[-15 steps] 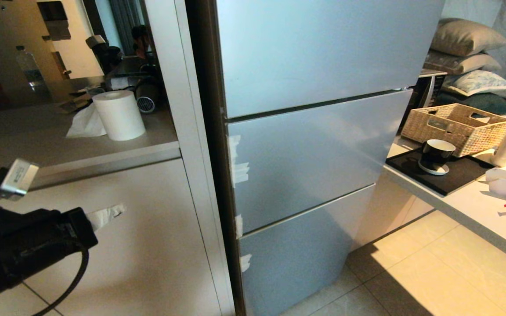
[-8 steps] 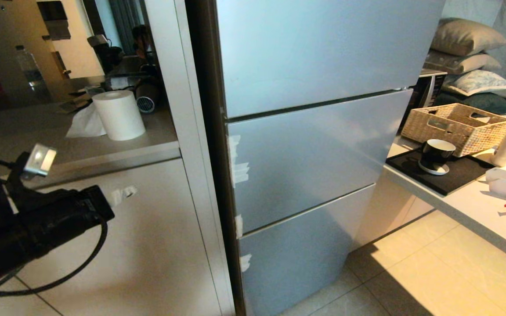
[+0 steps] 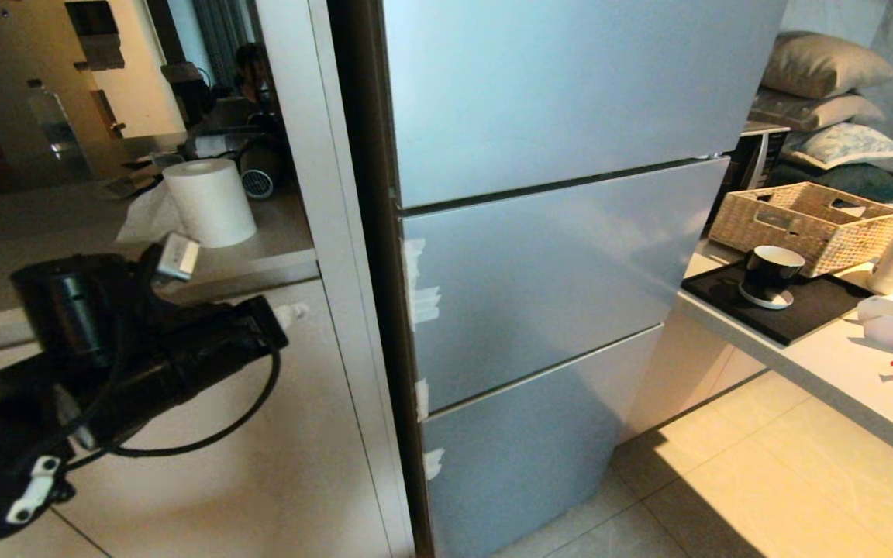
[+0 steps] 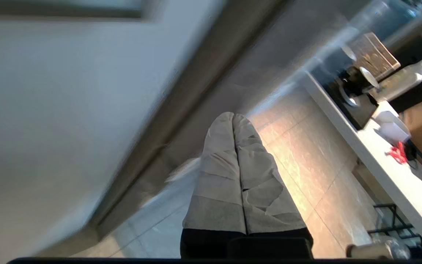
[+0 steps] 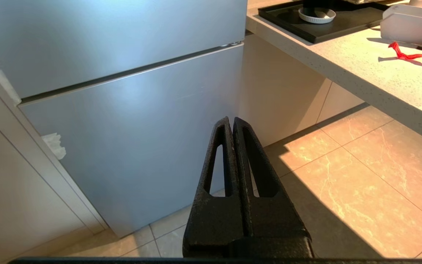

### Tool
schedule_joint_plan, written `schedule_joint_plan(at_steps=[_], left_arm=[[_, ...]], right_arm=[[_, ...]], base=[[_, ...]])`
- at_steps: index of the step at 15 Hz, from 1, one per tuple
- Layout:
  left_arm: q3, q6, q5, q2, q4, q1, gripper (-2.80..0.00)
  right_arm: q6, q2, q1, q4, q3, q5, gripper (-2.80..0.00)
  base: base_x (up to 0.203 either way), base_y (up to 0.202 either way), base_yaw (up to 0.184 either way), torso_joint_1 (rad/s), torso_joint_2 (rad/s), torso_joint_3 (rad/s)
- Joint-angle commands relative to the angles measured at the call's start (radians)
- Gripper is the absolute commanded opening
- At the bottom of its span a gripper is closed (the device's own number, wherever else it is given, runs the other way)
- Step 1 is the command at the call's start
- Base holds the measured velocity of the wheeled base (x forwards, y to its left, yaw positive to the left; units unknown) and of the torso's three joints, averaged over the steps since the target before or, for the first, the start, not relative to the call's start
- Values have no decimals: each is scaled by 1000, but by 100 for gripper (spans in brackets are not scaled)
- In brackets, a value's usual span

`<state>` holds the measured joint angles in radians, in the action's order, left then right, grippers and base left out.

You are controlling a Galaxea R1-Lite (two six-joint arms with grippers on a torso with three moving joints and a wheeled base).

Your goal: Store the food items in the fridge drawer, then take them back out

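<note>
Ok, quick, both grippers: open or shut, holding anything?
Left gripper: shut, holding nothing, raised beside the fridge.
Right gripper: shut, empty, well above the floor.

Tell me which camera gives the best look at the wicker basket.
The head view: the wicker basket sits whole on the counter right of the fridge. The left wrist view shows it blurred and far off. The right wrist view does not show it.
</note>
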<state>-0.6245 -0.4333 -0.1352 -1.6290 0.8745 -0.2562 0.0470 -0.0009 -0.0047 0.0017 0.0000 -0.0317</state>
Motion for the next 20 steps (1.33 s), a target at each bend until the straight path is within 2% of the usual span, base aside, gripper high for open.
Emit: schedule_joint_plan(at_steps=[1, 3, 8, 14, 20], left_arm=[[-89, -23, 113, -101, 7, -99, -280], [-157, -45, 183, -162, 10, -142, -280], [-269, -62, 279, -278, 69, -179, -280], [-343, -70, 283, -367, 177, -179, -280], [-375, -70, 275, -383, 181, -183, -280]], right_arm=[[1, 1, 0, 0, 0, 0, -280], [1, 1, 0, 0, 0, 0, -280], [1, 1, 0, 0, 0, 0, -280], [1, 1, 0, 0, 0, 0, -280], [1, 1, 0, 0, 0, 0, -280]], base=[[0, 0, 0, 0, 0, 0], [0, 0, 0, 0, 0, 0], [0, 0, 0, 0, 0, 0], [0, 0, 0, 0, 0, 0], [0, 0, 0, 0, 0, 0]])
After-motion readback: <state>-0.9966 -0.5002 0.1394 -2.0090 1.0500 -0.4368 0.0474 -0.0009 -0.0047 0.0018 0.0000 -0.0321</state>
